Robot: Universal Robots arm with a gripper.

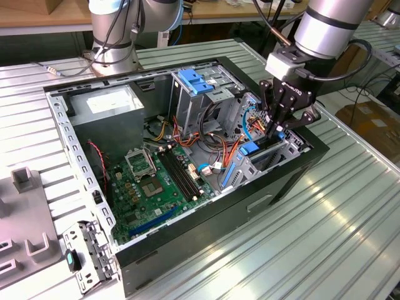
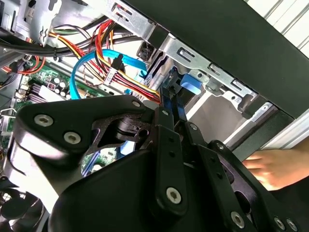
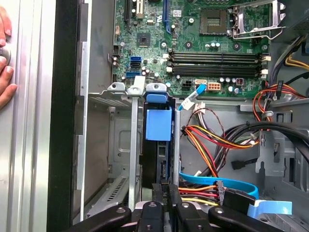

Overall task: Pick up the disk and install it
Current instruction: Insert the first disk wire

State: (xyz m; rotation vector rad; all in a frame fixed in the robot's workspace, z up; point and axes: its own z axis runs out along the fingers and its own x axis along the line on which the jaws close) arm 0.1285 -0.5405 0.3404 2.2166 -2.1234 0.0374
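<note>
The disk [image 3: 157, 162] stands on edge in a metal drive bay [image 3: 120, 145] at the open computer case's near corner, on the exterior view's right. Its blue carrier end [image 3: 158, 124] points toward the motherboard and shows in the exterior view [image 1: 249, 148] and the second wrist view [image 2: 190, 82]. My gripper [image 1: 279, 130] reaches down into that bay. Its fingers [image 3: 162, 186] are pinched narrowly on the disk's other end, with the thin dark and blue edge [image 2: 171, 99] between them [image 2: 175, 121].
Red, yellow and blue cables [image 3: 212, 145] bunch right beside the bay. The green motherboard [image 1: 156, 181], a grey power-supply box [image 1: 109, 106] and a tall cage with a blue latch [image 1: 197, 81] stand in the case. A person's hand [image 3: 5, 63] rests outside the case wall.
</note>
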